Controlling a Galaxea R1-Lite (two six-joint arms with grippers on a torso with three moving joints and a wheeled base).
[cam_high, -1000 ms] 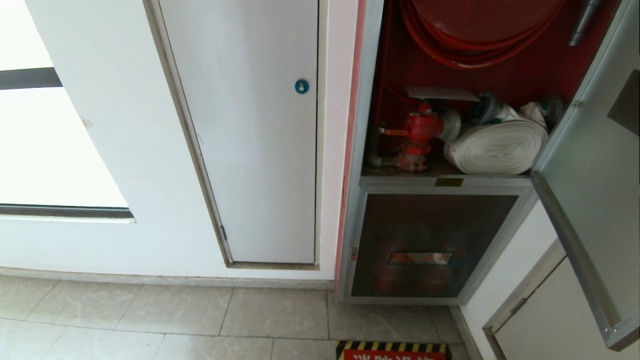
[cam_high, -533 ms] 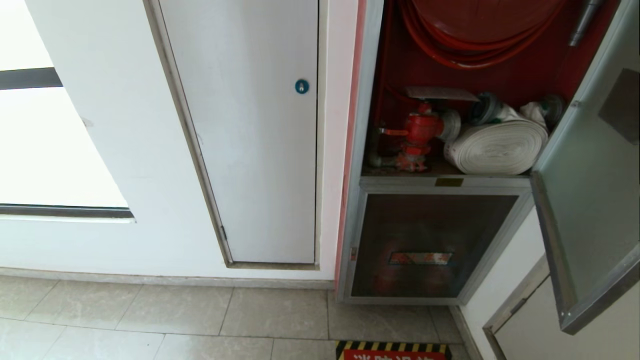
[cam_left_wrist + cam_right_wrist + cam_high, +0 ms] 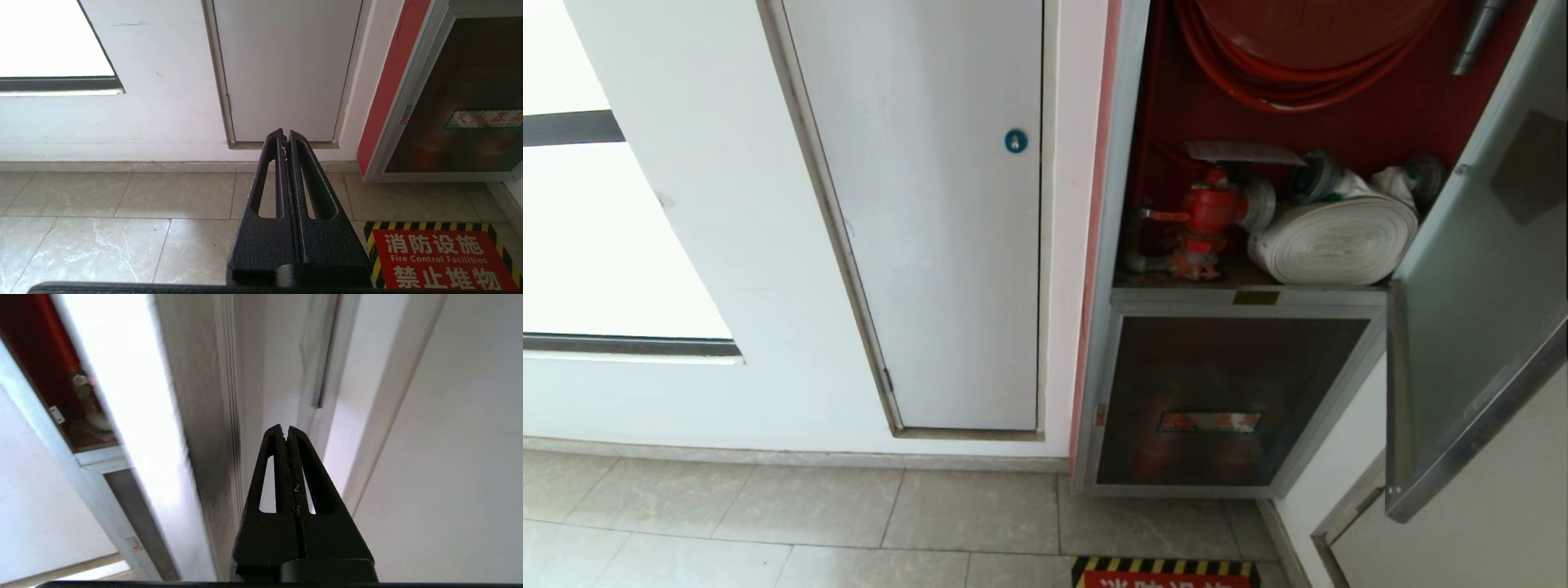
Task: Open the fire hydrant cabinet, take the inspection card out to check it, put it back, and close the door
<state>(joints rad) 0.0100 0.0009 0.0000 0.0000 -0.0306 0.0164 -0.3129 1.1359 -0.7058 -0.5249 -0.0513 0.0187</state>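
Plainly the door (image 3: 1462,302) hangs partly swung at the cabinet's (image 3: 1131,163) right edge; glass in a metal frame, it looks stiff and weighty, best pushed on the frame. One red valve (image 3: 1207,214), one white hose roll (image 3: 1331,241). Right gripper (image 3: 285,430) sits by the frame, jaws pressed together, empty; left gripper (image 3: 284,135) likewise, over the floor.

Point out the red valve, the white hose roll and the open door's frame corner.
red valve (image 3: 1207,214), head view, on its body.
white hose roll (image 3: 1335,242), head view, on the coiled side.
door (image 3: 1395,494), head view, lower frame corner.
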